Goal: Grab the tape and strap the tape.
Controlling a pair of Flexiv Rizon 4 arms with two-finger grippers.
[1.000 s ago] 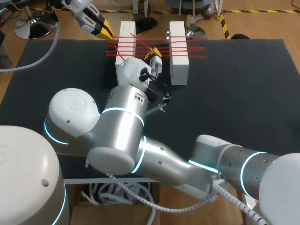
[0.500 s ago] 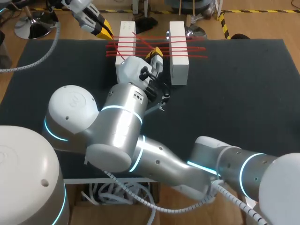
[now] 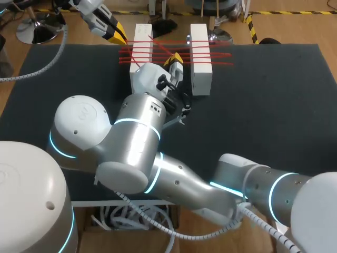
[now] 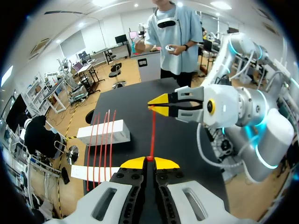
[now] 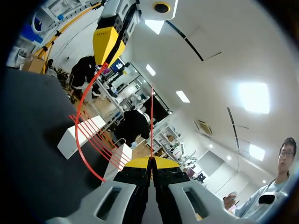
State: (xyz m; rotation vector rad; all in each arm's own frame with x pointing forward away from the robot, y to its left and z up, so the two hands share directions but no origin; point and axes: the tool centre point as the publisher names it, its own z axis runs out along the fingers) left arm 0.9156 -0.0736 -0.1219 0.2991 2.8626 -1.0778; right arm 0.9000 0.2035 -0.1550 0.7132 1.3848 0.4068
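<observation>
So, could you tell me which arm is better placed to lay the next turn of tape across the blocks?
Probably right: the right hand grips the red tape between the white blocks, while the left hand pins it outside them.

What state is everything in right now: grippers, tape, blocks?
left gripper: shut on the red tape.
right gripper: shut on the red tape, between the two blocks.
red tape: several strands across both blocks, one strand slack between the grippers.
white block near the left gripper: lying flat.
other white block: lying flat, parallel, apart.
</observation>
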